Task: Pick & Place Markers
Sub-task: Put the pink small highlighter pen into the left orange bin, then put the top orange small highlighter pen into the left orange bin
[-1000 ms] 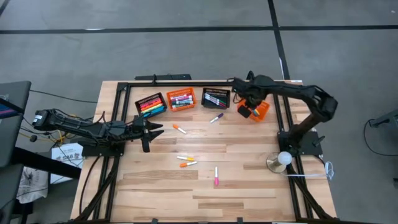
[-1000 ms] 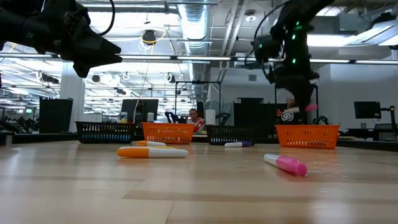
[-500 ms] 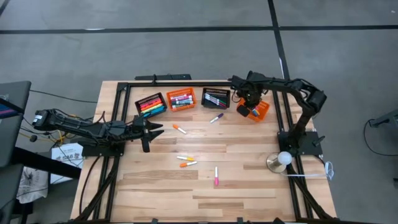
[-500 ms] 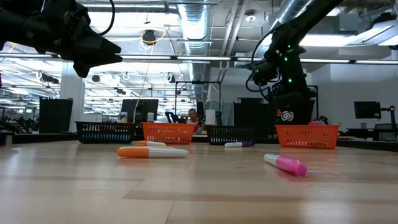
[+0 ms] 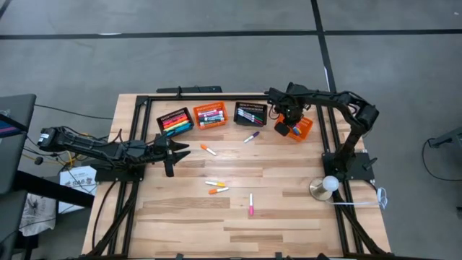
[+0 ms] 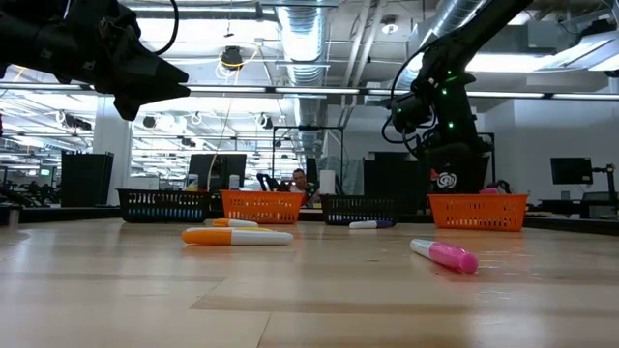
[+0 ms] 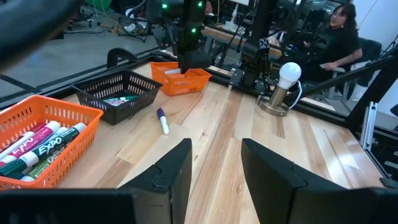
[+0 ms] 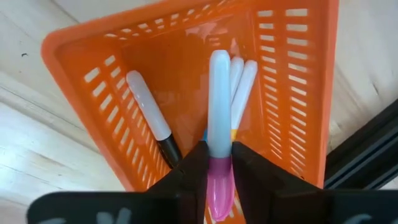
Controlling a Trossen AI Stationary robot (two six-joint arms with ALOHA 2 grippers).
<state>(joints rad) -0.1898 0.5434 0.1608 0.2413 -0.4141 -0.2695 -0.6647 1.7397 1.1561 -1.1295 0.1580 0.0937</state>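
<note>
My right gripper [image 8: 219, 169] stands over the orange basket [image 5: 297, 128] at the table's far right, shut on a marker [image 8: 219, 106] with a pale barrel and a pink cap. Other markers [image 8: 152, 121] lie inside that basket. Loose markers rest on the wood: a purple one [image 5: 250, 136], an orange-capped one [image 5: 208, 150], a pair [image 5: 216, 187] and a pink one [image 5: 251, 204]. My left gripper [image 5: 173, 152] hovers open above the table's left side, holding nothing. My right gripper pinches the marker's pink cap end [image 8: 219, 186] between its two fingers. The fingers come from above and point steeply down. The pale barrel runs on past the fingertips, down into the orange basket among the markers there; whether its lower end touches them I cannot tell.
Three more baskets stand in a row at the far edge: black [image 5: 175, 121], orange [image 5: 210, 115] and black [image 5: 250, 113], each with markers. A lamp with a round white bulb [image 5: 328, 185] stands at the right edge. A person sits beyond the table [image 7: 341, 37].
My right gripper has sunk with the marker toward the far-right orange basket and tipped more steeply down, then kept still. The marker now reaches into the basket.
</note>
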